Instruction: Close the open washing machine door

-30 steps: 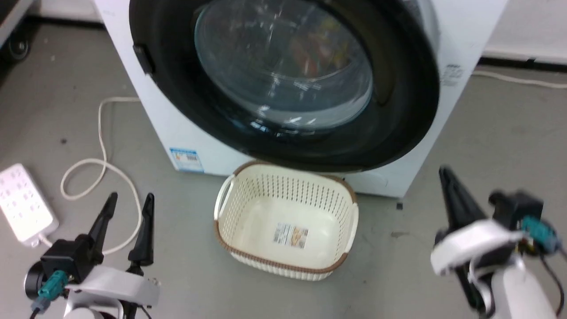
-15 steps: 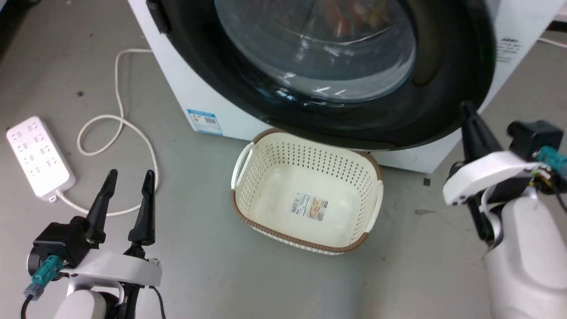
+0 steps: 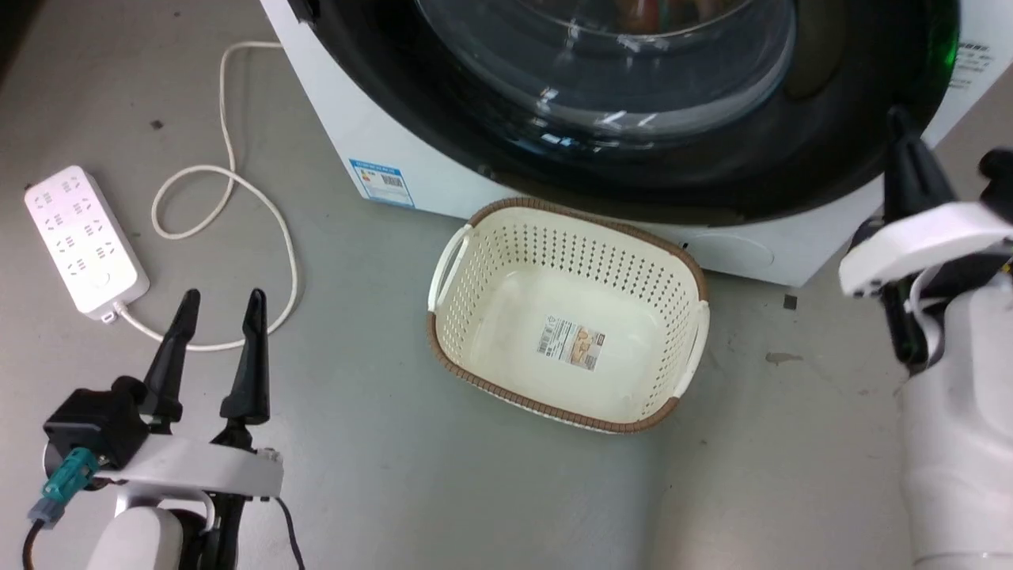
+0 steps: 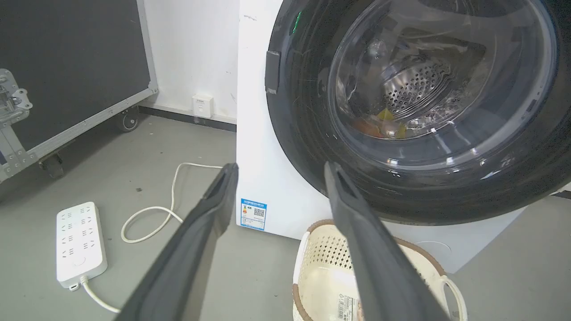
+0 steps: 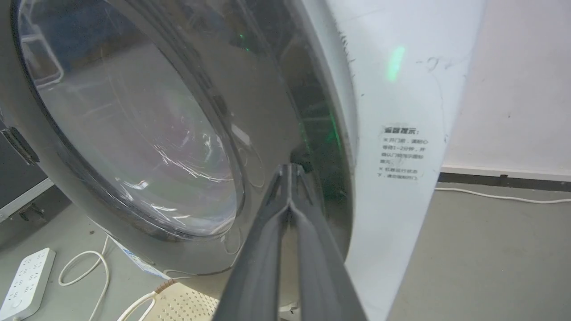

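The white washing machine stands ahead of me, and its black-rimmed glass door lies close against its front. Whether the door is latched is hidden. My right gripper is shut and empty. In the right wrist view its tips sit at the right side of the door, by the white side of the machine. My left gripper hangs open and empty low on the left. In the left wrist view that gripper points at the lower left of the door.
A cream perforated basket with a brown rim sits empty on the floor right under the door. A white power strip and its looped cable lie on the floor to the left. A black wheeled case stands far left.
The head camera has shifted, sliding the scene right and up. My right gripper has moved to the door's right rim. The left gripper has held its place.
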{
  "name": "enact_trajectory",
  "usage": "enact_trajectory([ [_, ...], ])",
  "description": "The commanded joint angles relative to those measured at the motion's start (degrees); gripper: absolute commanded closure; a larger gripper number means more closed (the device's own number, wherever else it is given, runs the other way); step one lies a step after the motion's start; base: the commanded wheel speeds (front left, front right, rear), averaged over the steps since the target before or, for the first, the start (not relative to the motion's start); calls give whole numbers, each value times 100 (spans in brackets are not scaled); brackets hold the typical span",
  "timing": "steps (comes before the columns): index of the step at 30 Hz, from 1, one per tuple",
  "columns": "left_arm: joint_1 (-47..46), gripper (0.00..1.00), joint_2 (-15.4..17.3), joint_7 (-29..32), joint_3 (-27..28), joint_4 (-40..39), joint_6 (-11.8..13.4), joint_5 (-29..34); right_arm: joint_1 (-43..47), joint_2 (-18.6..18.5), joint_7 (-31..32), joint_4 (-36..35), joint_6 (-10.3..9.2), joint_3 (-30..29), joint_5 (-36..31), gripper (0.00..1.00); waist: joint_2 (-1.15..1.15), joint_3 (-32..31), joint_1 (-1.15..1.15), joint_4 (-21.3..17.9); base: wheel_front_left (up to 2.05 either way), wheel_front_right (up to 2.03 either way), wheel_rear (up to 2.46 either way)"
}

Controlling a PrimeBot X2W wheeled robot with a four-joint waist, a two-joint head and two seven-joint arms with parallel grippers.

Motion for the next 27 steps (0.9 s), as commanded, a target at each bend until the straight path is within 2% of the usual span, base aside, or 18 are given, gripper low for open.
enact_trajectory([
  [1, -79, 0, -30, -31, 43, 16, -38, 24, -159, -12, -44, 39, -4, -53, -57, 100, 0, 37, -1, 20, 0, 0, 0],
  [19, -239, 0, -131, -31, 201, 110, -154, 98, -1093, -12, -208, 298, -4, -415, -432, 100, 0, 231, -1, -44, 0, 0, 0],
  [27, -120, 0, -169, -31, 295, 176, -159, 150, -825, -12, -331, 201, -4, -81, -89, 100, 0, -217, -1, -276, 0, 0, 0],
])
